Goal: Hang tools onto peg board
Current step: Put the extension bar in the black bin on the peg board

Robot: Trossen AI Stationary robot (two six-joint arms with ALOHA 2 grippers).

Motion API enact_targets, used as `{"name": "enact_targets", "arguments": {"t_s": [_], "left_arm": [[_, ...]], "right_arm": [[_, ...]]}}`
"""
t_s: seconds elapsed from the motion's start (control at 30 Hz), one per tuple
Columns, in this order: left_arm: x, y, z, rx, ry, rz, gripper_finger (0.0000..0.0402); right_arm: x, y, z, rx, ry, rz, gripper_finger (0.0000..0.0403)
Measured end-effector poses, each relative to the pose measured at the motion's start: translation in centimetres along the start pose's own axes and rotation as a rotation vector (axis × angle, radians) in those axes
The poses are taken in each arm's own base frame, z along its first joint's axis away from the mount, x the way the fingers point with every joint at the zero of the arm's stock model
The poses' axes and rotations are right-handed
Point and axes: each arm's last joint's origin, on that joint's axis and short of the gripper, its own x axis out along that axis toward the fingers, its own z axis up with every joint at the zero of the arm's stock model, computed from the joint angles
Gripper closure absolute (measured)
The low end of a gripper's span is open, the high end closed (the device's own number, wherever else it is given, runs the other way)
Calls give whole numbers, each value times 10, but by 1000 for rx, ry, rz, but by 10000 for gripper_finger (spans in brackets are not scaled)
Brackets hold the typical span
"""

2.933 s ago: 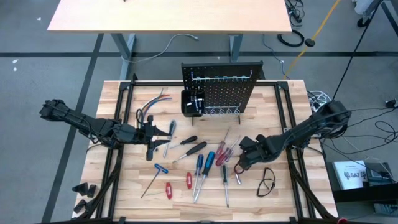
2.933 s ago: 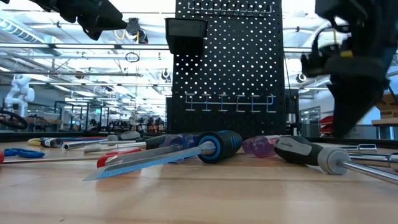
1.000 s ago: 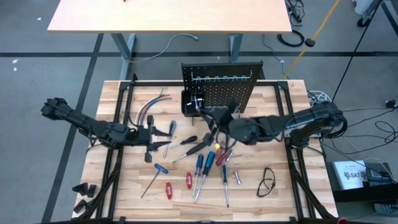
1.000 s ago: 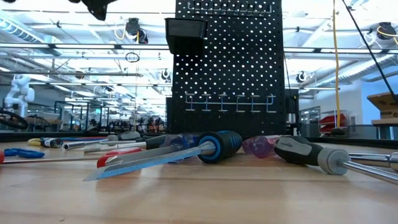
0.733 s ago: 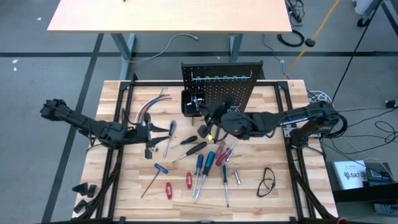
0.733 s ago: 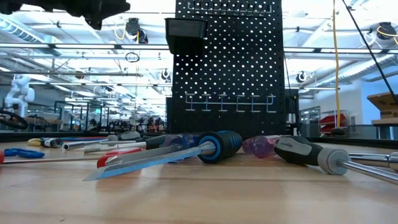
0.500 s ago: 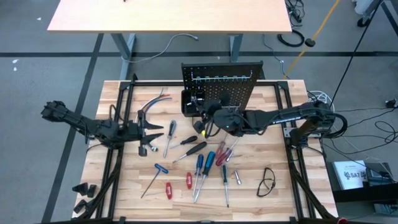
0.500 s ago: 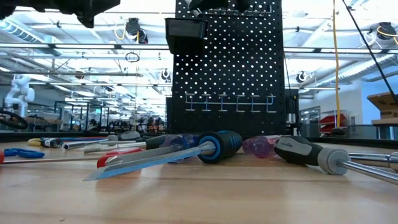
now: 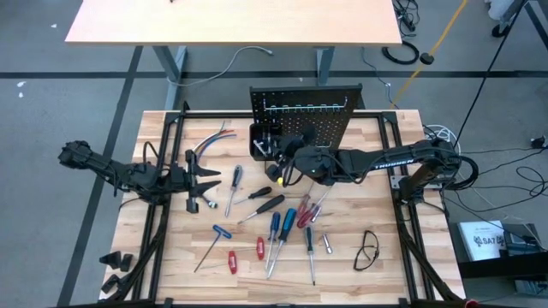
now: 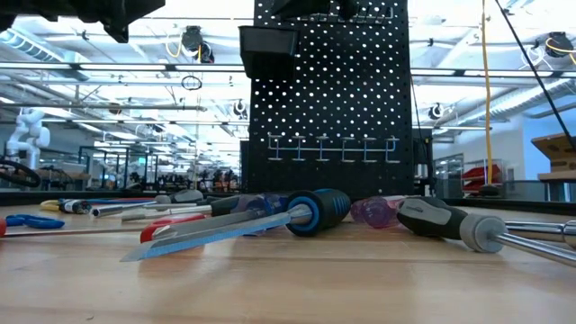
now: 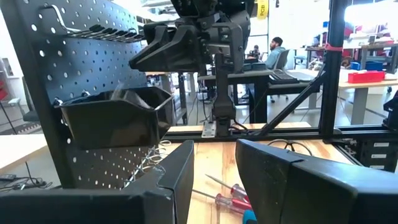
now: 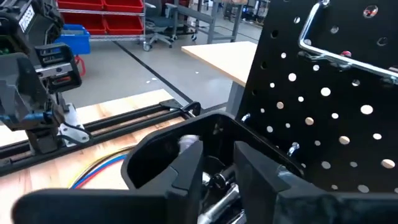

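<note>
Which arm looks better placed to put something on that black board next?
The right one, probably. Its claw is at the small black bin on the peg board, fingers pointed into it. The left claw hovers off to the side, open and empty.

bin (image 12: 186, 155) contents partly hidden; peg board (image 10: 330, 90) top cut off
</note>
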Motion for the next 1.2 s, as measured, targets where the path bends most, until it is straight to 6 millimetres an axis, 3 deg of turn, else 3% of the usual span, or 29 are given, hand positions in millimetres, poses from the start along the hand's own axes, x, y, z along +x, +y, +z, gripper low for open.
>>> {"name": "enact_targets", "arguments": {"t_s": [0.3, 0.5, 0.63, 0.8, 1.0, 1.2], "left_arm": [[0, 0, 0, 0, 1, 0, 275], [0, 0, 0, -3, 3, -2, 275], [0, -1, -1, -21, 11, -33, 275], [0, -3, -1, -21, 2, -114, 275], [0, -4, 0, -27, -16, -141, 275], [0, -4, 2, -69, -33, -140, 275]], "right_arm": [[-6, 4, 1, -10, -2, 20, 279], [-22, 20, -1, -18, 5, 160, 278], [-37, 36, -9, 37, 99, 362, 278], [-56, 50, -34, 116, 400, 576, 277], [-91, 75, -82, 197, 758, 460, 277], [-119, 100, -118, 228, 938, 402, 277]]}}
